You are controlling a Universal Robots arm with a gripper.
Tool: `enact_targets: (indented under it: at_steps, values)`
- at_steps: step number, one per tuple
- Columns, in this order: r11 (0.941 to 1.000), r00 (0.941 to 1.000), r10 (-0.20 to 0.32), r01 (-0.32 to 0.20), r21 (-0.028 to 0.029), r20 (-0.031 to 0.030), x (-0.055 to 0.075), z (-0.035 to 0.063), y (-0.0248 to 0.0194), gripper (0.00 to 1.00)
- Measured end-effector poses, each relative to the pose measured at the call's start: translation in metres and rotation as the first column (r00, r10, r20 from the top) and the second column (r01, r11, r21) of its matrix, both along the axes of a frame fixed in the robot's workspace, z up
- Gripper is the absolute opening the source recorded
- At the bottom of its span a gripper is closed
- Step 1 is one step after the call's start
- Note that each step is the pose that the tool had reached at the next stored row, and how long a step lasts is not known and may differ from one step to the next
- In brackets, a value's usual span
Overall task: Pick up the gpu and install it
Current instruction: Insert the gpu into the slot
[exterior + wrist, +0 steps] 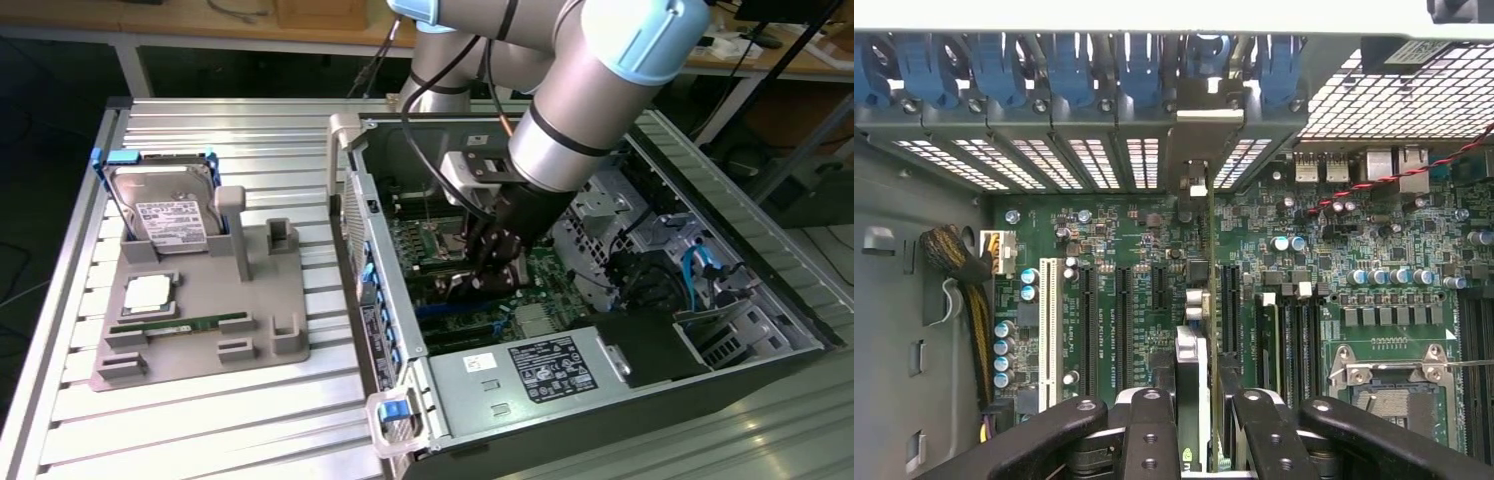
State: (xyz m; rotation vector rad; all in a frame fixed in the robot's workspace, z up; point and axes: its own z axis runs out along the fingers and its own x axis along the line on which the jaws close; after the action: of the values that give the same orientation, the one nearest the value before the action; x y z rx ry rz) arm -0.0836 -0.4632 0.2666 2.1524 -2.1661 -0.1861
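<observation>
In the exterior view my gripper (483, 268) reaches down into the open PC case (747, 300), low over the motherboard (534, 270). It is shut on the gpu (461, 288), a thin dark card. The wrist view shows the gpu (1192, 355) edge-on between my two black fingers (1154, 425). Its silver end bracket (1206, 130) reaches the row of rear slot openings. The card stands upright in line with the expansion slots (1229, 300) on the green board; whether it is seated I cannot tell.
A grey fixture (200, 330) on the slatted table at the exterior view's left carries a hard drive (167, 215), a CPU (147, 292) and a green RAM stick (180, 325). Blue slot clips (1069, 70), a cable bundle (959, 265), the CPU socket (1389, 365) and the power supply (534, 375) crowd the case.
</observation>
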Motion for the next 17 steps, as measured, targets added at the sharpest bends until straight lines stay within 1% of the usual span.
enact_targets:
  at_steps: [13, 17]
  values:
    - [1.0000, 1.0000, -0.004, 0.004, 0.0000, 0.0001, 0.0000, 0.0000, -0.0004, 0.27]
    - [1.0000, 1.0000, -0.004, 0.004, 0.0000, 0.0000, -0.0024, 0.0000, -0.0004, 0.27]
